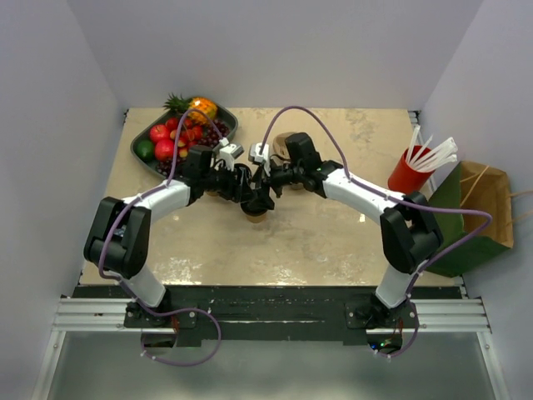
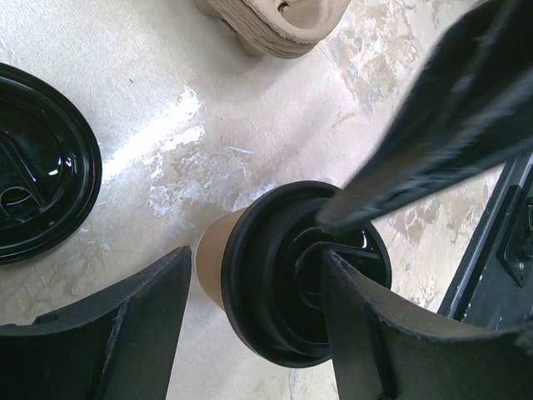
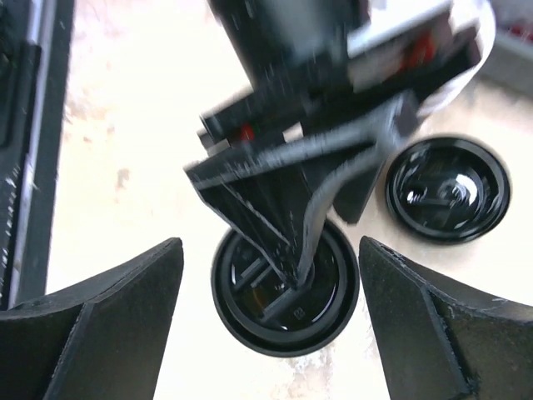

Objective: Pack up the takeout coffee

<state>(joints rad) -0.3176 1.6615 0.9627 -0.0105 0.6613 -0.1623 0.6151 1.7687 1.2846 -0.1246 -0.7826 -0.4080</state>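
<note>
A kraft-tan takeout coffee cup with a black lid (image 2: pixel 275 275) stands mid-table, also seen in the top view (image 1: pixel 256 215) and from above in the right wrist view (image 3: pixel 283 292). My left gripper (image 2: pixel 258 258) is open: one finger (image 2: pixel 375 333) lies over the lid and the other (image 2: pixel 125 333) stands just beside the cup wall. My right gripper (image 3: pixel 271 246) hangs above the same cup, open wide, its fingers either side of the lid. Both grippers meet there in the top view, left (image 1: pixel 247 198) and right (image 1: pixel 265 190). A loose black lid lies close by.
The pulp carrier (image 2: pixel 275 21) sits just beyond the cups. A brown paper bag (image 1: pixel 479 212) stands at the table's right edge, beside a red cup of white straws (image 1: pixel 408 171). A dark tray of fruit (image 1: pixel 179 137) is at the back left.
</note>
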